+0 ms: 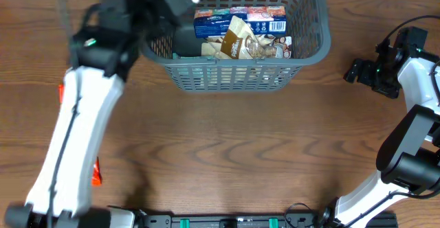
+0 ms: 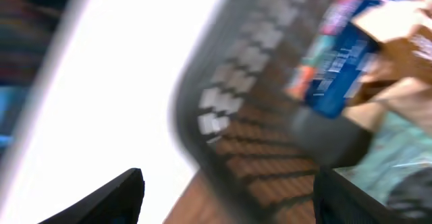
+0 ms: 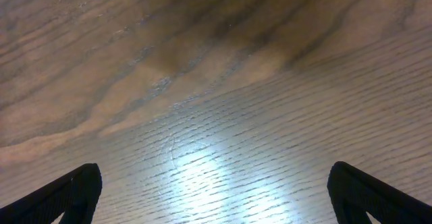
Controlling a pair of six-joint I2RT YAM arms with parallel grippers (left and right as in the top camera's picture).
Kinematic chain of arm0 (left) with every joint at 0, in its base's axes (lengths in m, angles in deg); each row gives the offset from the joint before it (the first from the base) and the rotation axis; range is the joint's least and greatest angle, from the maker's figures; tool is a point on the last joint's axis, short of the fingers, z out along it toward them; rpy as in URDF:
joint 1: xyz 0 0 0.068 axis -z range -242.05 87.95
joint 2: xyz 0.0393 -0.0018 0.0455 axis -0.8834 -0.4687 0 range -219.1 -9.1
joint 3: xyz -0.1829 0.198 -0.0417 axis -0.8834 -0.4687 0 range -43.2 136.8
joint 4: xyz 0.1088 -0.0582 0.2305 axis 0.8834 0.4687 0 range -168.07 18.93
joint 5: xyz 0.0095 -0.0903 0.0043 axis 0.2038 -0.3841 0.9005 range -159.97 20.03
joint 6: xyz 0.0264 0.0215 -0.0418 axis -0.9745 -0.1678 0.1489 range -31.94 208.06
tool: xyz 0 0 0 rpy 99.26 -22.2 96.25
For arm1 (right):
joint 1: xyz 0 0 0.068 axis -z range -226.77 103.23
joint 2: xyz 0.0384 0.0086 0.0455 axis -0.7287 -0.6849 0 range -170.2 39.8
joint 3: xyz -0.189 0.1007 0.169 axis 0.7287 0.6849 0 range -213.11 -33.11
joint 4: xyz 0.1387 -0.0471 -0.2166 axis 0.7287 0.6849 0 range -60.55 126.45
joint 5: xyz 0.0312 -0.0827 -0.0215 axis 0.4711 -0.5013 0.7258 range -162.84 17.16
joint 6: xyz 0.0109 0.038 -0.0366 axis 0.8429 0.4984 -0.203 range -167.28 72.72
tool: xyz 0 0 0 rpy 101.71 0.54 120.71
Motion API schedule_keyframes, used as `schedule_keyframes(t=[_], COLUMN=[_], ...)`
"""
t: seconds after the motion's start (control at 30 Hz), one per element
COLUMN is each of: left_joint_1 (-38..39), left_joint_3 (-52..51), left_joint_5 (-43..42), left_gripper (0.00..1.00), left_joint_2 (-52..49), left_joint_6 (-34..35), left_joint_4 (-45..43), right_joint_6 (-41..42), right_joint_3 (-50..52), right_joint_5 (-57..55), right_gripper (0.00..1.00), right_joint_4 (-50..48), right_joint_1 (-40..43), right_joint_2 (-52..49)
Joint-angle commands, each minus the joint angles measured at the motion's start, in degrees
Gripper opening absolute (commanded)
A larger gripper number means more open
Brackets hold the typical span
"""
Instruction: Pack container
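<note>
- The large dark grey plastic basket with slotted lattice walls and a thick rolled rim (image 1: 237, 73) stands at 12 o'clock on the brown wood-grain desk (image 1: 220, 152), against the far edge. I judge it sits there so that both arms can reach it.
- The left tool (image 2: 229, 177) hangs over the basket's rim at about 10 o'clock of the basket. Its two black fingers (image 2: 108, 200) are spread wide with nothing between them, so it is released. Its own view is heavily blurred.
- Being empty and this close to the rim, it looks to be in a drop-off or pull-away phase, though the pictures cannot settle which.
- The right tool (image 3: 216, 177) is parked at 3 o'clock, well apart from the basket. Its fingers are spread over bare wood and grasp nothing, most likely to keep clear of the left arm's work.
- Inside the basket a blue rectangular snack box with white print (image 1: 237, 22) lies toward 12 o'clock.
- A tan-brown pouch (image 1: 237, 44) leans across the box's near side, with a printed packet (image 1: 278, 47) just beside it at 3 o'clock.
- A dark shape (image 1: 185, 42) sits at the basket's 9 o'clock side; what it is I cannot tell.
- An orange-red pack shows loose on the desk at the left, partly hidden under the left arm, so packing seems not finished.
</note>
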Motion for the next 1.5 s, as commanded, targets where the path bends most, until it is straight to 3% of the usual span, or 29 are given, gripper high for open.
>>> schedule_keyframes(t=[0.0,0.1,0.23,0.37,0.53,0.67,0.83,1.1,1.47], left_joint_1=[-3.98,-9.75,-18.40,-24.50,-28.57,-34.91,-43.43,-46.34,-46.01], left_joint_3=[0.68,0.68,0.66,0.66,0.31,-2.25,-12.26,-27.80,-28.39], left_joint_5=[0.28,2.56,10.27,9.60,9.70,8.79,4.00,3.15,2.93], left_gripper=[0.71,0.72,0.99,0.99,0.99,0.99,0.99,0.99,0.99], left_joint_2=[5.62,8.20,8.35,7.52,6.97,6.12,5.40,1.22,-11.13], left_joint_6=[3.74,9.18,20.90,23.71,25.29,34.05,38.71,39.04,38.73], left_joint_4=[1.90,6.36,17.59,30.84,37.27,37.68,32.92,21.24,16.59], right_joint_6=[-0.66,-0.66,-0.68,-0.68,-0.68,-0.68,-0.66,-0.66,-0.66], right_joint_3=[0.42,0.42,0.42,0.42,0.42,0.42,0.42,0.42,0.42], right_joint_5=[1.81,1.95,1.90,1.90,1.90,1.90,1.90,1.92,1.92], right_gripper=[0.99,0.99,0.99,0.99,0.99,0.99,0.99,0.99,0.99], right_joint_4=[0.24,0.33,0.28,0.28,0.15,-0.04,-0.35,-0.31,-0.28], right_joint_1=[0.04,0.04,0.04,0.04,0.04,0.04,0.04,0.04,0.04], right_joint_2=[-0.07,-0.07,-0.07,-0.07,-0.07,-0.07,-0.07,-0.07,-0.07])
